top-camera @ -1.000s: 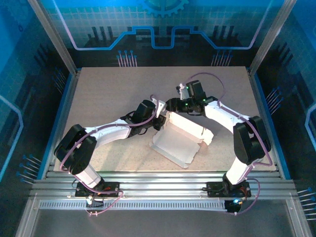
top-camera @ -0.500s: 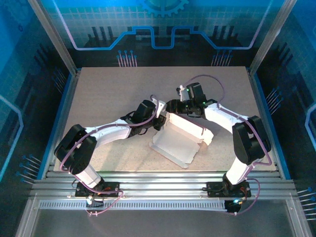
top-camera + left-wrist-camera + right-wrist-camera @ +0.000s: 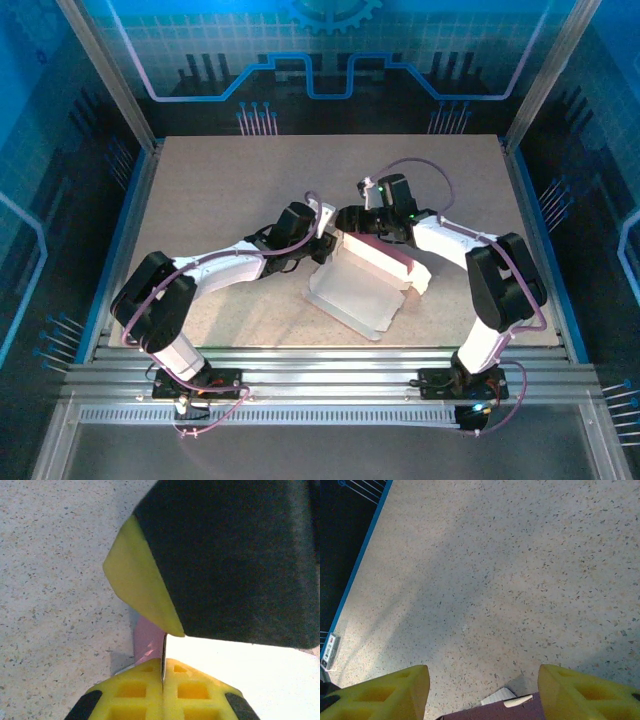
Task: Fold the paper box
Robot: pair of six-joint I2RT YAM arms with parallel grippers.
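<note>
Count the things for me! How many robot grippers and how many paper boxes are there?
Grippers: 2 (left gripper, right gripper)
Boxes: 1 (pink paper box)
Total: 3

No legible text, brand, or number found in any view. Small white tag (image 3: 329,651) at the desk edge, right wrist view: red marks, too small to read. Back panel (image 3: 200,50) carries a gear emblem (image 3: 330,12) and circuit-style lines, without lettering.
</note>
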